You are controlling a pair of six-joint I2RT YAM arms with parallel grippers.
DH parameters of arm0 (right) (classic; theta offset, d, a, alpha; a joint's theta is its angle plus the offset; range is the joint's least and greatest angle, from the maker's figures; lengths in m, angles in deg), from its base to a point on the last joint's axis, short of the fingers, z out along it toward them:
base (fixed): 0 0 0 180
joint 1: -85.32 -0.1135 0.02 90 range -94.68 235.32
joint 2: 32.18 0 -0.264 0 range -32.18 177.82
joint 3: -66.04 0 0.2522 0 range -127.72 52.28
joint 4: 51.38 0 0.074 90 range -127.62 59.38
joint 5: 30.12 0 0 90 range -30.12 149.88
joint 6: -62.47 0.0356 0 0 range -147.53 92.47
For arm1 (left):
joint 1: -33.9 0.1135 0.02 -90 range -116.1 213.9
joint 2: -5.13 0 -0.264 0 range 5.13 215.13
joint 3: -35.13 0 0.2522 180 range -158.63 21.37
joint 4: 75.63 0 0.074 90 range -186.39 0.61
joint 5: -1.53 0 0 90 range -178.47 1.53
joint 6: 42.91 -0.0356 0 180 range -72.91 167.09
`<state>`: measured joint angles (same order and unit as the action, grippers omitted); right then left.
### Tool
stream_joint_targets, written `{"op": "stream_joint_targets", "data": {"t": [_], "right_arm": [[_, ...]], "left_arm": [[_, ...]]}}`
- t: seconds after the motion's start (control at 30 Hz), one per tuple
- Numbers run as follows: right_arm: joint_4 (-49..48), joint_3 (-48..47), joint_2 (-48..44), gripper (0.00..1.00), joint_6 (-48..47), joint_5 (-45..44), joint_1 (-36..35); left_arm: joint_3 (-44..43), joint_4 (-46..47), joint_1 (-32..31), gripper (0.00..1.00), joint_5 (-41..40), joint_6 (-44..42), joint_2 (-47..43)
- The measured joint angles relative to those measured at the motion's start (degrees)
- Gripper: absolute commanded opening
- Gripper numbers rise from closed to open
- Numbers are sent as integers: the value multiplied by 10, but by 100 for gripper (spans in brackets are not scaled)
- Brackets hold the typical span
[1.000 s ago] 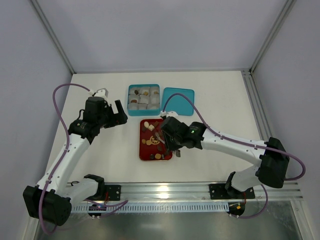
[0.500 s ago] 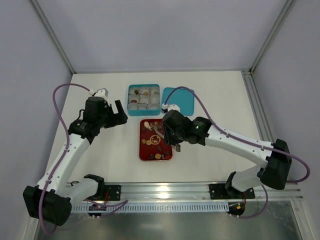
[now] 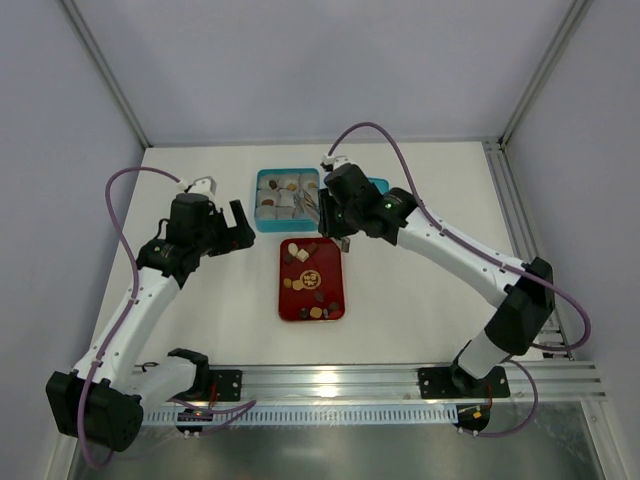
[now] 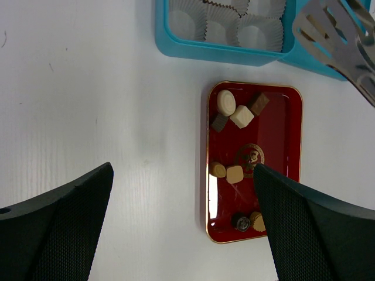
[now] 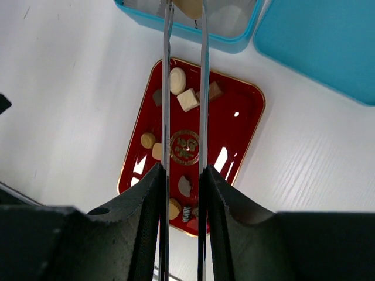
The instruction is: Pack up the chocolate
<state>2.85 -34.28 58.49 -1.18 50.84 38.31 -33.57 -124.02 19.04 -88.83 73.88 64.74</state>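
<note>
White table (image 3: 420,300) view from my seat: most chocolates (image 4: 241,116) sit in the red tray (image 3: 333,268) mid-frame, right gripper (image 5: 183,171) clamped on tongs (image 5: 203,88) with a cream piece (image 5: 188,7) between their tips over the blue box (image 3: 258,200) up top, left gripper (image 4: 183,172) gaping wide.

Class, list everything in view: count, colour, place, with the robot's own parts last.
table: one, white, under everything.
box: one, blue, open, far middle of the table.
paper cups: several, white, inside the box.
lid: one, blue, right of the box.
tray: one, red, just nearer than the box.
chocolates: about ten, brown, tan and cream, loose on the tray; a few more in the cups.
tongs: one pair, metal, tips over the box.
left gripper: black, open, left of the box.
right gripper: black, shut on the tongs.
</note>
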Motion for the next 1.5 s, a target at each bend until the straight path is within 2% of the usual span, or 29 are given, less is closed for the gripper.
{"op": "stream_joint_targets", "data": {"t": [0.33, 0.57, 1.1, 1.2, 1.5], "right_arm": [[-14, -143, 181, 34, -34, 31, 37], [-14, -201, 262, 34, -38, 41, 37], [-15, -213, 285, 34, -38, 36, 50], [-16, -214, 289, 39, -37, 36, 52], [-16, -216, 291, 39, -37, 36, 53]], "left_arm": [[0, 0, 0, 100, 0, 0, 0], [0, 0, 0, 100, 0, 0, 0], [0, 0, 0, 100, 0, 0, 0], [0, 0, 0, 100, 0, 0, 0], [0, 0, 0, 100, 0, 0, 0]]}}
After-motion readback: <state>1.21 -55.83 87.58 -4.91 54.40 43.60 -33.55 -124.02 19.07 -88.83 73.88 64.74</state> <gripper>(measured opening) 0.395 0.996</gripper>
